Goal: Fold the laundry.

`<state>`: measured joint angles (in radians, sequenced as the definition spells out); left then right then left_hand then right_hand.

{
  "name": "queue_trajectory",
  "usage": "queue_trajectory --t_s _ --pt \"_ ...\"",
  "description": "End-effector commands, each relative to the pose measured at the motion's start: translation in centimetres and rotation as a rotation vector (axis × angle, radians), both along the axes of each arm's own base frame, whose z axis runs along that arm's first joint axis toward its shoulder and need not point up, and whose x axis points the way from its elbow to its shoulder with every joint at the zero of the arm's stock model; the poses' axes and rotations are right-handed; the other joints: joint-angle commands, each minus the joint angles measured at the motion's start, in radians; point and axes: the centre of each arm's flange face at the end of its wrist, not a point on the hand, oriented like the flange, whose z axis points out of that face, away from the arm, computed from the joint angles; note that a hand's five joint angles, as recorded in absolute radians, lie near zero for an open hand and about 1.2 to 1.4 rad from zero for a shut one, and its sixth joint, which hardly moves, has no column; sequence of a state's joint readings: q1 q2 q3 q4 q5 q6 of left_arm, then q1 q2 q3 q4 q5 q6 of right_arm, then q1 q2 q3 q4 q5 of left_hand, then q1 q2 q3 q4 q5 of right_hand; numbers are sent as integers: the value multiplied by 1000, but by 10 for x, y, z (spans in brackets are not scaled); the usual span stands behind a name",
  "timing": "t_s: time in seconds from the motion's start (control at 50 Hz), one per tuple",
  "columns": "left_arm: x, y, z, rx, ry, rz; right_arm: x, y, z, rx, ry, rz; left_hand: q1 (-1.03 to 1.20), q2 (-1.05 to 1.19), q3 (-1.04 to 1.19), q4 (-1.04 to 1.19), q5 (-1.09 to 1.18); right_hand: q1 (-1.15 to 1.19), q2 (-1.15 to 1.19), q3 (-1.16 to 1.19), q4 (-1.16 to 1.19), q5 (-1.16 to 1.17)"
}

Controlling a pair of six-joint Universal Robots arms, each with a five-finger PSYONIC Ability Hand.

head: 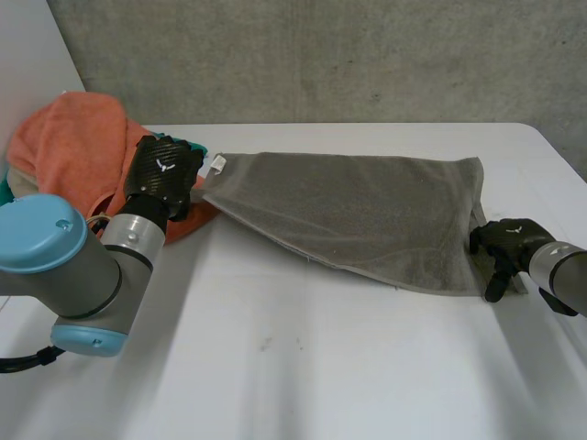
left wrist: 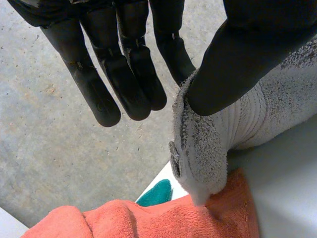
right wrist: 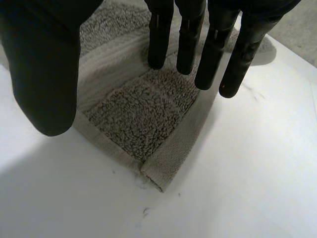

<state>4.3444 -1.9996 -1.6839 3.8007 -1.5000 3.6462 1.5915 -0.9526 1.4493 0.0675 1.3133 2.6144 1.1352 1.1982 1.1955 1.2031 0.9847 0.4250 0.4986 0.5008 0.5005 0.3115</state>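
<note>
Orange cloth [head: 73, 151] is heaped at the far left of the table [head: 321, 367], with a teal thing [left wrist: 156, 193] showing under it; I cannot tell whether that is a basket. The towel [head: 358, 215] has its long axis across the table, left to right, and spans from one of my hands to the other. My left hand [head: 165, 170] pinches the towel's left corner between thumb and finger, raised beside the orange cloth. My right hand [head: 503, 243] is spread with straight fingers over the near right corner, which lies flat.
</note>
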Motion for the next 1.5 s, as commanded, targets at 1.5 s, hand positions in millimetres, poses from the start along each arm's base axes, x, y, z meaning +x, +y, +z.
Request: queue_trajectory --t_s 1.5 --pt "60 159 -26 759 -460 -50 -74 94 60 151 577 185 261 198 201 193 237 971 898 895 896 910"
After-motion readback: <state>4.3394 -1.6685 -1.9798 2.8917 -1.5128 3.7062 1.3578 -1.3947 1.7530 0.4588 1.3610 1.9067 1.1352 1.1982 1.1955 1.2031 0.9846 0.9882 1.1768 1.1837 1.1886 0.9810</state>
